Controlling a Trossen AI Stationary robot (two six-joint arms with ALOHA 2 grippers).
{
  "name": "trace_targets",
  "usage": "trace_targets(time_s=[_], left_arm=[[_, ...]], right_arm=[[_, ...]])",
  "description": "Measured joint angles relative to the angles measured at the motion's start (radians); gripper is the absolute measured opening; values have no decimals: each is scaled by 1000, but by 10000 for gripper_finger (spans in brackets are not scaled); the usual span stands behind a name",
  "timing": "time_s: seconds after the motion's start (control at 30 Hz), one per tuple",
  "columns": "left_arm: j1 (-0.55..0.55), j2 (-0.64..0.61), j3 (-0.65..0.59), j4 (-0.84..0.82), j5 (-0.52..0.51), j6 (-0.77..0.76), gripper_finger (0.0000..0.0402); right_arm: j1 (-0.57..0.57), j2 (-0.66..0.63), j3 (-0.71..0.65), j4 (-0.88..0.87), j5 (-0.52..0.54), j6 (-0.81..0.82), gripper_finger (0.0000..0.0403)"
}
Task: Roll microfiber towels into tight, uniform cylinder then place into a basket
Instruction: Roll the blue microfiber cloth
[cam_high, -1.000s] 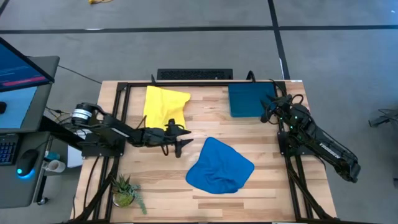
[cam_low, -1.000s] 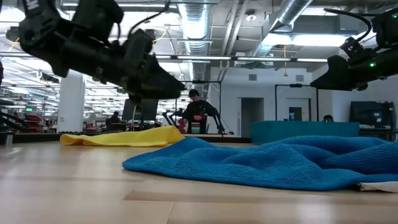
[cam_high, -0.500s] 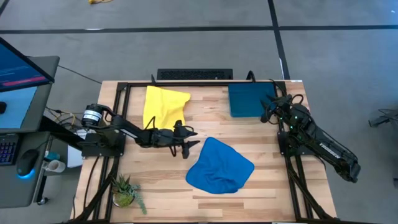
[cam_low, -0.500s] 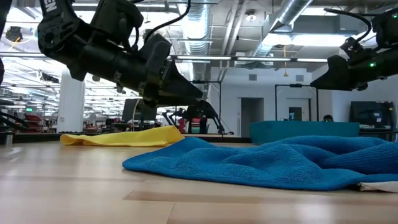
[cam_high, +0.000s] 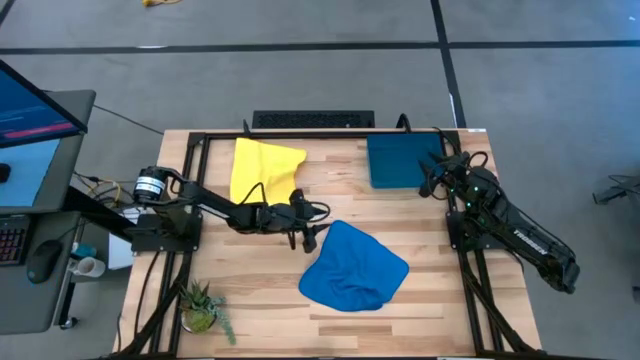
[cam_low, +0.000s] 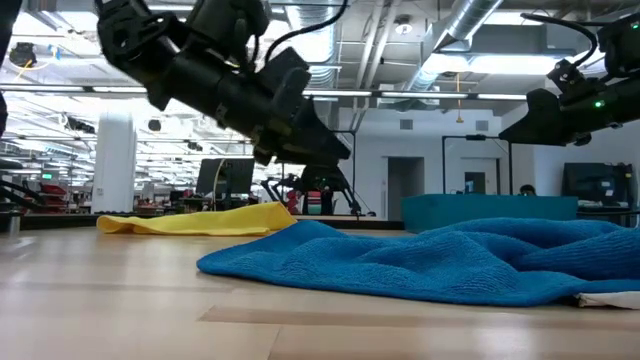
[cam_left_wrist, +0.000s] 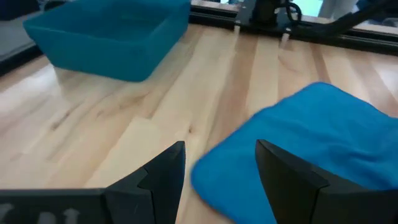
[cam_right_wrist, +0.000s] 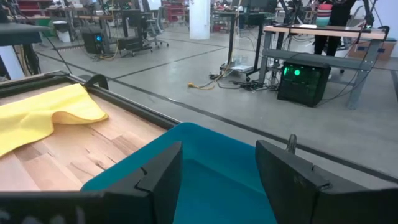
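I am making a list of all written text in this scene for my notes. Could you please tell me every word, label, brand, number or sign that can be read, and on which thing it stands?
No text can be read with confidence.
White lettering on the right arm's forearm in the high view: too small to read.
Faint embossed marks on the left gripper body in the left wrist view: too blurred to read.
Monitor beside the table: only coloured areas, no legible words.
The yellow towel, blue towel and basket carry no visible label.

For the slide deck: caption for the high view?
Open left gripper nears crumpled blue towel; yellow towel and basket behind.
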Motion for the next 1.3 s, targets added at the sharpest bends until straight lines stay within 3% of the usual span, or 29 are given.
trace_targets(time_s=[0.37,0.57,0.8,1.03,1.3], left_arm=[[39,33,11,-21,26,-22,187],[36,175,66,36,32,-29,187],[40,294,176,-27,63,-11,187],[39,312,227,-149,-2,24,187],[43,308,226,-209,37,-7,187]], right_arm=[[0,0,0,0,0,0,225],[0,0,0,1,-2,0,225],[0,-1,0,1,-3,0,225],[0,-1,0,1,-3,0,225],[0,-1,0,0,-3,0,225]])
